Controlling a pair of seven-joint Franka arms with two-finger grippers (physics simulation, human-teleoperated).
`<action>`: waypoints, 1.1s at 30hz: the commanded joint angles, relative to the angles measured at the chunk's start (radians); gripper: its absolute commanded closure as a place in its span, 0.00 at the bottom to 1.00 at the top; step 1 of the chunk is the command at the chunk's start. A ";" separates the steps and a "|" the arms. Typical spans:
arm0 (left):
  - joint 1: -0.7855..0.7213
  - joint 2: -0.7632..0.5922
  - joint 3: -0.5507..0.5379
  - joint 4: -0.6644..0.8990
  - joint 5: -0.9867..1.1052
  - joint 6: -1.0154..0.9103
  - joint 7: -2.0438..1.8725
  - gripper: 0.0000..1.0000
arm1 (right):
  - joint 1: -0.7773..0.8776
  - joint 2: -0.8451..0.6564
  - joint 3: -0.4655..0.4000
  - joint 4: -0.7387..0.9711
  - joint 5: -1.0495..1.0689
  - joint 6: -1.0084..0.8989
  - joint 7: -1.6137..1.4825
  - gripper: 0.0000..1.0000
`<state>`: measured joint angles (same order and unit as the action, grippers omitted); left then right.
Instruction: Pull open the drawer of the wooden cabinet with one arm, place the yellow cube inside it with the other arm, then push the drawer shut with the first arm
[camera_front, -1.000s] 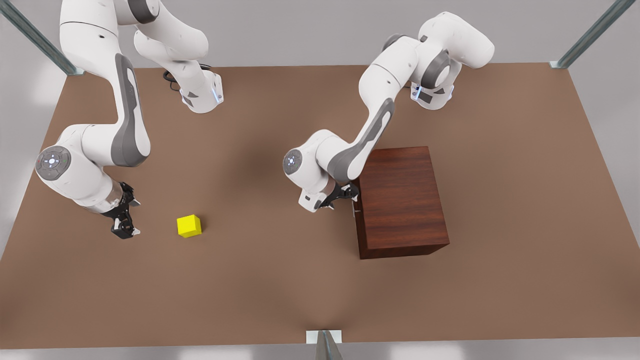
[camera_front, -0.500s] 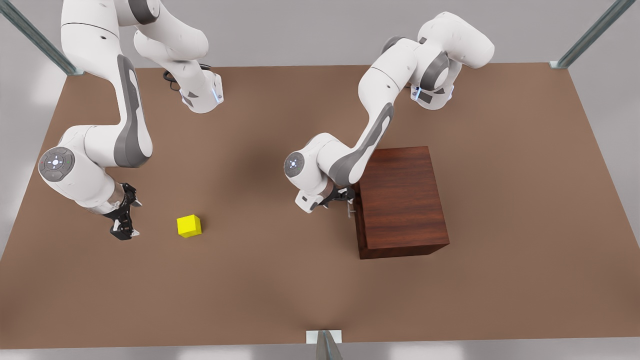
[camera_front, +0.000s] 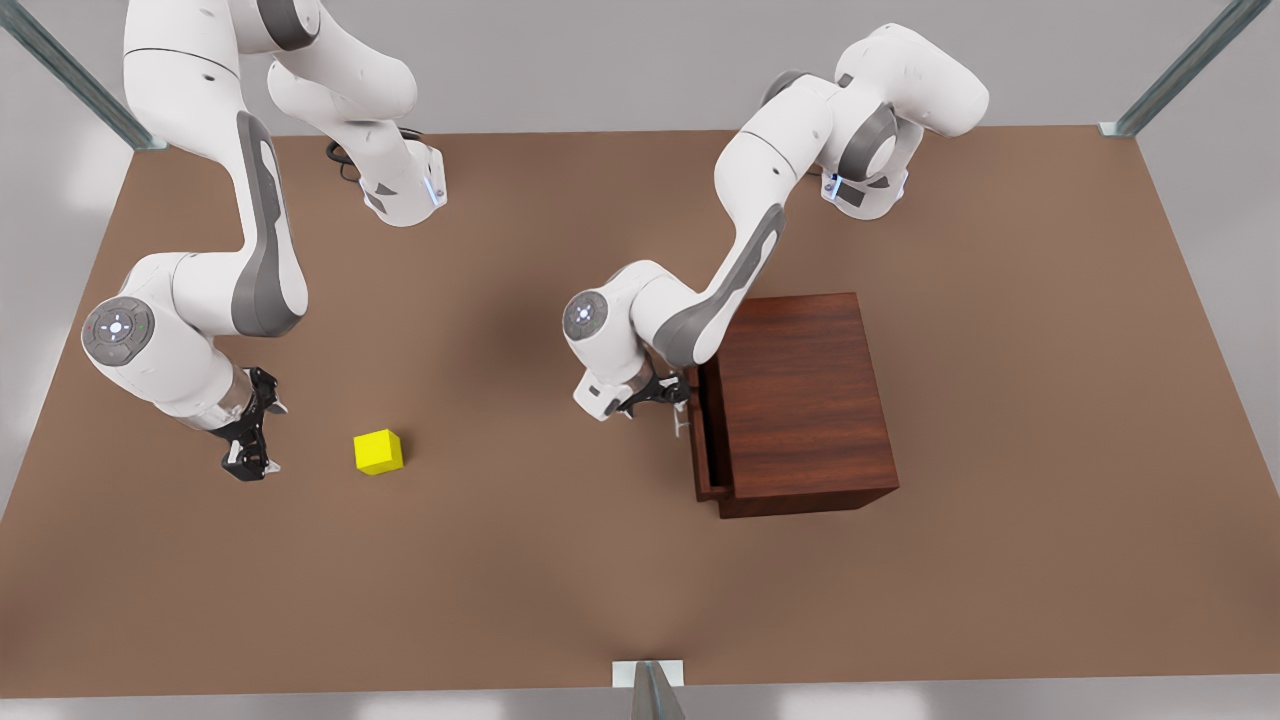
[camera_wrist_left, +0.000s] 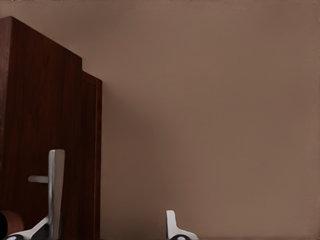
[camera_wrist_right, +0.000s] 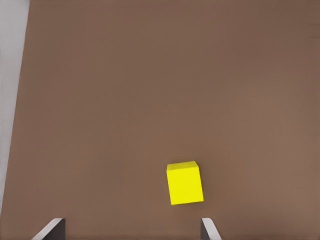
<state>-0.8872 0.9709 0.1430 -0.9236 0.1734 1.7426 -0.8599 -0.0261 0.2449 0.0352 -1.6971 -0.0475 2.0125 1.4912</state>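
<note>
Drawer (camera_front: 703, 440) now pulled partly out of the cabinet (camera_front: 805, 400); 1 s ago it was flush. Handle (camera_front: 680, 420) is hooked by the left gripper (camera_front: 668, 398), fingers spread around the bar. Gap judged too narrow for a drop yet. Cube (camera_front: 378, 451) sits on open table (camera_front: 560, 580), near the spread right gripper (camera_front: 250, 462); approach is unobstructed.

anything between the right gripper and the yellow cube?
Nothing: bare brown table separates the right gripper from the yellow cube in the front view; the right wrist view shows the same, fingers open.
</note>
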 joint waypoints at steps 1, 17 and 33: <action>0.001 -0.001 0.003 0.005 0.003 0.029 -0.051 0.00 | 0.000 -0.001 0.000 0.001 0.000 0.000 0.032 0.00; -0.033 0.022 0.010 0.049 0.052 0.074 -0.096 0.00 | 0.000 0.001 0.000 0.001 0.000 0.000 0.034 0.00; -0.047 0.037 0.020 0.068 0.067 0.199 -0.130 0.00 | 0.002 0.002 0.000 0.002 0.000 0.000 0.034 0.00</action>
<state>-0.9338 1.0099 0.1604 -0.8571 0.2366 1.9141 -0.9536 -0.0245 0.2480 0.0352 -1.6955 -0.0476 2.0124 1.5193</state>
